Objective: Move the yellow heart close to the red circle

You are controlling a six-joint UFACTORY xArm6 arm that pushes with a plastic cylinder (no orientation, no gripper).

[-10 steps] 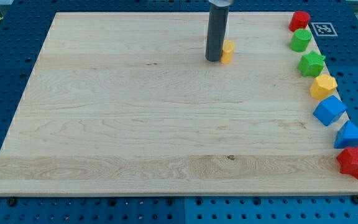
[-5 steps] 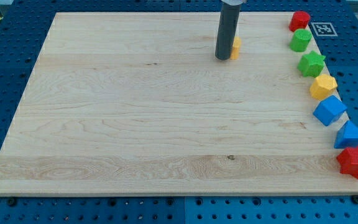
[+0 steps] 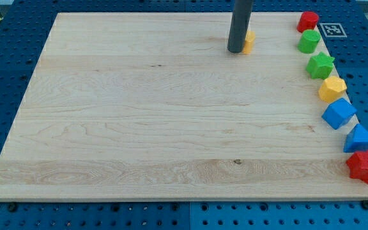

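The yellow heart [image 3: 250,41] lies near the top of the board, mostly hidden behind my dark rod, with only its right part showing. My tip [image 3: 236,50] rests on the board against the heart's left side. The red circle [image 3: 308,21] stands at the board's top right corner, well to the right of the heart.
A column of blocks runs down the right edge: a green circle [image 3: 309,41], a green star [image 3: 321,65], a yellow hexagon [image 3: 331,89], a blue block [image 3: 338,113], a blue triangle [image 3: 361,138] and a red star [image 3: 365,165]. A marker tag [image 3: 331,29] lies off the board.
My tip and the yellow heart have moved together to the right and slightly up, closer to the red circle. The other blocks have not moved.
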